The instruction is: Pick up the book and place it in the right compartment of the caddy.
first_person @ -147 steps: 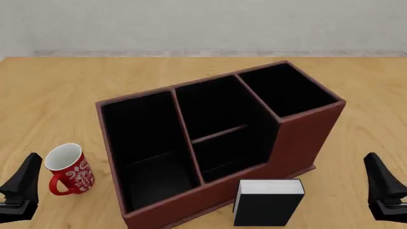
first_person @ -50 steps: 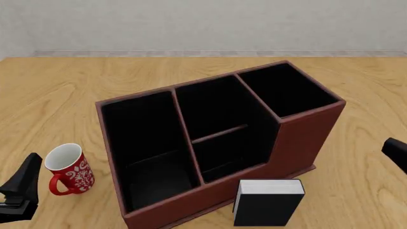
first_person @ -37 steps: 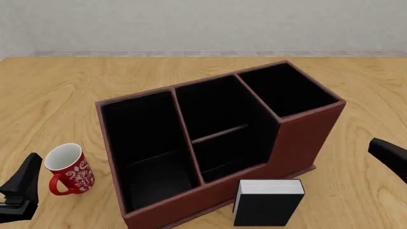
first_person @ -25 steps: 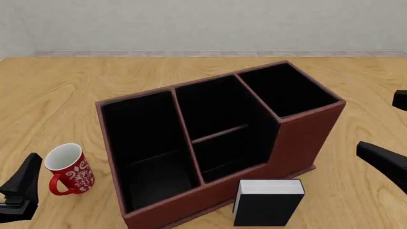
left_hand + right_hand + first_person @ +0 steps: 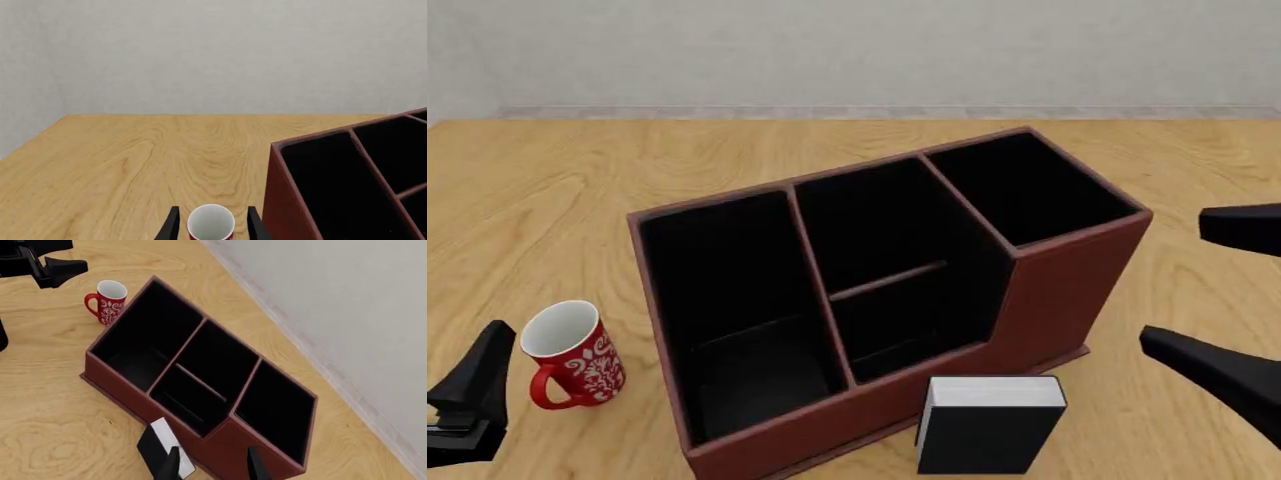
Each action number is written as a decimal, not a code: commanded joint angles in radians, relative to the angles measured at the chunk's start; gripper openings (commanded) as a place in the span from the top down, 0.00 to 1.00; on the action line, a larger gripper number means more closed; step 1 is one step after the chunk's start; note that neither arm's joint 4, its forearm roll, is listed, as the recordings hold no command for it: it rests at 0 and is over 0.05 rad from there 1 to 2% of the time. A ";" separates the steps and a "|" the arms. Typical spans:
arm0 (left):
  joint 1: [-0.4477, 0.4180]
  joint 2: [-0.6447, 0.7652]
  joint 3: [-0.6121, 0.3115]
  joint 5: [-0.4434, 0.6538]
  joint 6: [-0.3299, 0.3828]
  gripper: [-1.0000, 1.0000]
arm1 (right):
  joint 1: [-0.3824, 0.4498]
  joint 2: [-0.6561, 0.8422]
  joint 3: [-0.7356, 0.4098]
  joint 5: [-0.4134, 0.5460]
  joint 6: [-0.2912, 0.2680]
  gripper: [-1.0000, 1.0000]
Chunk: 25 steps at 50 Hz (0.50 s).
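Book (image 5: 988, 435) is plain black hardcover, white page edge facing up in the front view, so it's standing upright on the table (image 5: 547, 190), covers vertical, long axis of the white edge running roughly left-right, at an angle to the caddy's near wall. It sits just beside the near wall of the caddy (image 5: 1054, 300), toward the right end, below the step where the wall rises; can't tell if it touches the wall. The right wrist view shows the same book (image 5: 160, 447) standing at the foot of the caddy (image 5: 113, 385). The caddy is reddish-brown outside, black inside, four sections, set at an angle to the table edge. The right compartment (image 5: 1028, 190) is the narrow tall-walled end section, dark inside, nothing visible in it; it's also visible from the right wrist (image 5: 275, 407). Red mug (image 5: 571, 355) with white pattern stands upright left of the caddy, apart from it, handle toward the near side. Left gripper (image 5: 467, 400) is low at the near left edge, next to the mug; in the left wrist view its fingers (image 5: 172, 227) are spread apart with the mug (image 5: 210, 224) seen between them, nothing held. Right gripper (image 5: 1225, 300) is at the right edge beside the caddy's tall end, fingers (image 5: 1214, 365) wide apart, holding nothing.
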<state>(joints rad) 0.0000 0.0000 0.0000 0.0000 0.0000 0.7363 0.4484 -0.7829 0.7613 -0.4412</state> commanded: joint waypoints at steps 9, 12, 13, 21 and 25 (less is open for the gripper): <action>0.000 0.000 0.000 0.000 0.000 0.00 | 0.065 0.086 -0.039 0.053 -0.016 0.00; 0.000 0.000 0.000 0.000 0.000 0.00 | 0.080 0.102 -0.041 0.055 -0.019 0.00; 0.000 0.000 0.000 0.000 0.000 0.00 | 0.081 0.104 -0.042 0.055 -0.019 0.00; 0.000 0.000 0.000 0.000 0.000 0.00 | 0.087 0.129 -0.032 0.054 -0.023 0.00; 0.000 0.000 0.000 0.000 0.000 0.00 | 0.096 0.142 -0.021 0.052 -0.029 0.00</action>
<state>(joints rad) 0.0000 0.0000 0.0000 0.0000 0.0000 0.8119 0.5565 -0.8125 0.8103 -0.4636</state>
